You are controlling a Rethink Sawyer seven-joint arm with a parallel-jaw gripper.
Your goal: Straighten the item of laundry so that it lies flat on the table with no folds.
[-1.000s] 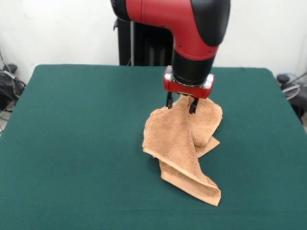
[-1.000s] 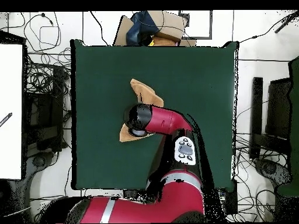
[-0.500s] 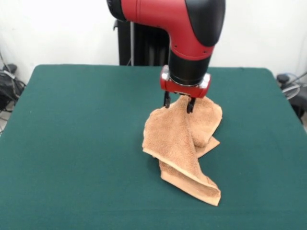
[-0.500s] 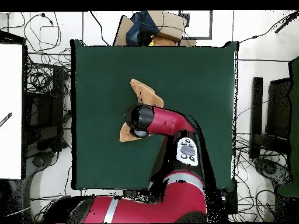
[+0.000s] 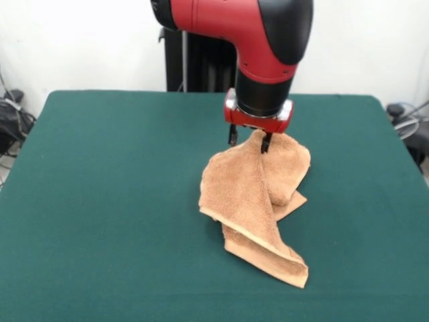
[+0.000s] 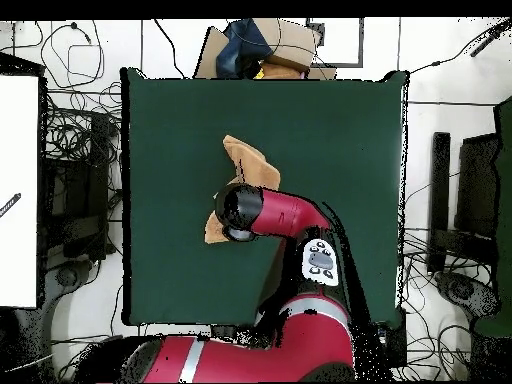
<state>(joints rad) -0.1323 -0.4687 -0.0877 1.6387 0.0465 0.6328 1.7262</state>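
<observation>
Well, here is what stands on the table.
Table: a big table covered in dark green felt cloth (image 5: 107, 201).
Towel: a light orange-brown fluffy terry towel (image 5: 248, 201) lies crumpled near the middle of the table, folded over itself, with one long end trailing toward the table's near edge in the front view.
Arm: a red and black robot arm (image 5: 268, 40) comes down right over the towel's far end.
Gripper: the small black gripper (image 5: 249, 141) has its two tips spread a little apart, with the towel's top bump poking up between them; whether it pinches the cloth, I cannot tell.
From above: the arm's round black end (image 6: 238, 210) covers the middle of the towel (image 6: 245, 160); towel bits peek out on two sides.
</observation>
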